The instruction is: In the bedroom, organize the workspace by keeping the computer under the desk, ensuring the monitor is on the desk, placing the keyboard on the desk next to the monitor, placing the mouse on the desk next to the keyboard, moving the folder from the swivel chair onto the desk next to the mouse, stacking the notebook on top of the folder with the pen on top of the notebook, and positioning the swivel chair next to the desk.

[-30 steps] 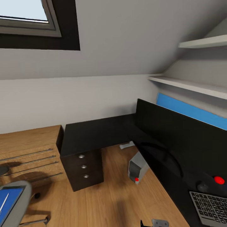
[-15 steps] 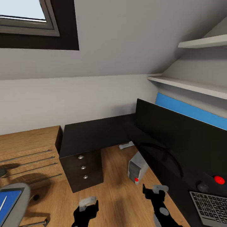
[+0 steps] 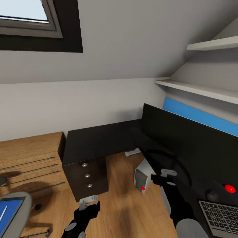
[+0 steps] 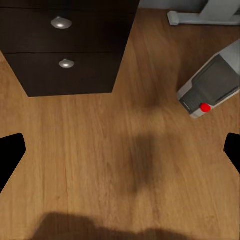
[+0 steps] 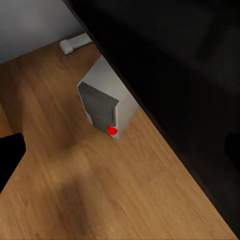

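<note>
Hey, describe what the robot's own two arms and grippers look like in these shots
Both arms are glossy black with rounded grey joint caps. The left gripper is black with a pale grey metal plate at its tip. The right gripper matches it, black with a grey plate, and its forearm carries a grey strip along one side. No cables or markings are visible.

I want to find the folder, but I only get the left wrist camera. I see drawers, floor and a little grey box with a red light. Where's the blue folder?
Observer: The folder lies on the swivel chair, low at the robot's left in the head view.
Operator: Anything up top already?
Observer: The keyboard lies on the desk, at the robot's right.
Operator: What else?
Observer: The mouse sits just behind the keyboard, in front of the monitor.
</note>
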